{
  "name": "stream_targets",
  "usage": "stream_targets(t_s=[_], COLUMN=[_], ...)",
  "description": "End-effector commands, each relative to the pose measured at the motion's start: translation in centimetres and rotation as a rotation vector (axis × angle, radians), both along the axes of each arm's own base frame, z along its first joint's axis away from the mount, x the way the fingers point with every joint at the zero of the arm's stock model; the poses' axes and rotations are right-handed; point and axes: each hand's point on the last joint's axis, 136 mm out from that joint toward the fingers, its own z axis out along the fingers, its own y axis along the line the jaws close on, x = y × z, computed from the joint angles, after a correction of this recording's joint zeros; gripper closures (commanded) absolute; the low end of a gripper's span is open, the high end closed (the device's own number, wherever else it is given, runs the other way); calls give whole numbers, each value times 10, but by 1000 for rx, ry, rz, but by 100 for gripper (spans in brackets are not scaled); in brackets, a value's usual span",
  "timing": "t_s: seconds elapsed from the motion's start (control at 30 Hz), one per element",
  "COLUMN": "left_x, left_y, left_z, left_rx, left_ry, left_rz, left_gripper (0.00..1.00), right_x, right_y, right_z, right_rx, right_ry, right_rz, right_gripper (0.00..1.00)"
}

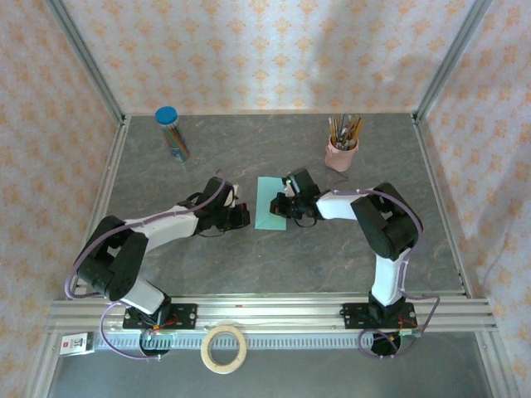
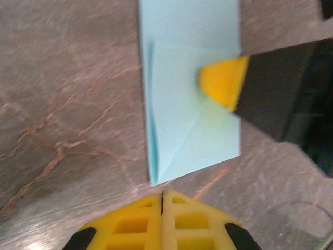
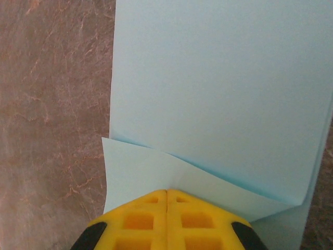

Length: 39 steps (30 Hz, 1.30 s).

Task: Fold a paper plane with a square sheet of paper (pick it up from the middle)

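Observation:
The square sheet of paper (image 1: 270, 204), light turquoise, lies on the grey table folded into a narrow upright rectangle. In the left wrist view the paper (image 2: 187, 62) shows a corner flap turned in along a diagonal crease. My right gripper (image 1: 286, 201) is shut, and its yellow tips (image 3: 167, 190) rest on that flap (image 3: 140, 166) with the paper (image 3: 218, 78) spreading beyond. One right fingertip (image 2: 223, 83) presses the paper's right side. My left gripper (image 1: 246, 215) is shut with nothing in it, its tips (image 2: 162, 194) just short of the paper's near corner.
A pink cup of pencils (image 1: 342, 153) stands at the back right. A blue-capped tube of coloured pencils (image 1: 172, 133) stands at the back left. A roll of tape (image 1: 225, 348) lies in front of the base rail. Metal frame rails edge the table.

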Motion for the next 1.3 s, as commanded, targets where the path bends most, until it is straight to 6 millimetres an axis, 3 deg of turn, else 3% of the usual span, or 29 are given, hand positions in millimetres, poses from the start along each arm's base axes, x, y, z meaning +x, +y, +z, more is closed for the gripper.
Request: stream_targets(t_s=[0.0,0.13,0.3,0.57,0.93,1.1,1.27], left_x=[1,6,17,25,4,-10,-16], left_y=[-22,-34,-32,-38,-15,-4,1], left_z=[0,-16,-27,-23,-69,-83,-90], left_rx=[-80,-55,-10,-7,130,176,196], left_ry=[2,36,38,19,157,213,234], left_rz=[9,3,35,6,29,37,39], left_gripper=[100,100,100,100,100,100,100], right_x=[-37,-31,-27,-23,-18,-1,23], right_y=[-19,-11,-7,-6,-6,-24,-57], right_z=[-32,-22,-13,-9,-10,-14,-18], right_rx=[-98,-61,-33,-27,-39,-96,-112], right_ry=[126,103,72,44,26,-1,29], right_rz=[52,59,64,68,53,-40,-213], right_gripper=[98,98,98,99,99,98,99])
